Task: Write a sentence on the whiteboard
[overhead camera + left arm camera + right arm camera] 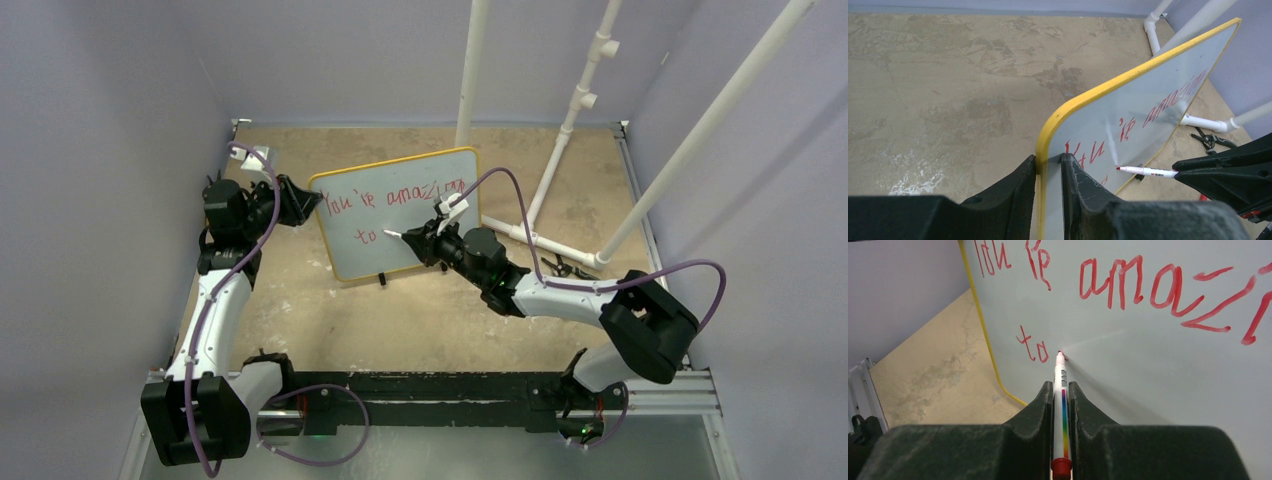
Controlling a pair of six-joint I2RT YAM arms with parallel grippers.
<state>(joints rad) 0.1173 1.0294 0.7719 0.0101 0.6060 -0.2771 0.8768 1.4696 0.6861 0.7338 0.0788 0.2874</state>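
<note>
The whiteboard [385, 235], white with a yellow frame, stands tilted near the table's middle and carries red writing, "You're amazing" with "to" below it. My left gripper [300, 203] is shut on its left edge; the black fingers [1013, 190] clamp the yellow frame [1048, 142]. My right gripper [432, 243] is shut on a white marker [1061, 405] with a rainbow stripe and a red end. Its red tip [1060, 354] touches the board just right of "to" [1032, 347]. In the left wrist view the marker [1148, 172] meets the board face [1128, 125].
White PVC pipes [560, 150] rise from the back right, with a pipe foot [540, 240] lying on the table right of the board. A small black clip-like tool [1210, 140] lies by that pipe. Pale lavender walls enclose the worn tan tabletop [400, 320].
</note>
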